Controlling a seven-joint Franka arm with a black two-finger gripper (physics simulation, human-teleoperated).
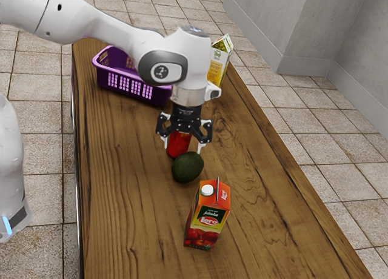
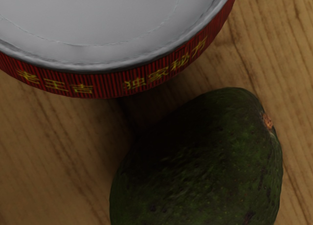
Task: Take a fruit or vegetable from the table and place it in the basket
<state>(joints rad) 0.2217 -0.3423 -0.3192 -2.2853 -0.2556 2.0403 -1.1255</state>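
The avocado (image 1: pixel 187 167) is the fruit to be fetched, and it is found lying on its side on the worktop (image 1: pixel 133 188), its stem scar (image 2: pixel 266 120) turned outward; no grip has been taken on it. The end effector (image 1: pixel 182 148) is held low and spread wide near the avocado, with nothing pinched, presumably so that the fruit can be straddled once the alignment is right.

Close by the avocado, the red can (image 1: pixel 178 147) is stood upright, its rim brought near the hand's camera. For that reason a small shift toward the avocado, away from the can, seems to be called for before any lowering; otherwise the can might be knocked or caught instead. The juice carton (image 1: pixel 209 218) is placed on the avocado's other side from the can, so little sideways room is left there.

The purple basket (image 1: pixel 130 85) is set well apart from the avocado, beyond the can, with the yellow-and-white carton (image 1: pixel 218 63) also beyond. A rounded, smooth-sided fruit may roll if it is squeezed off-centre.
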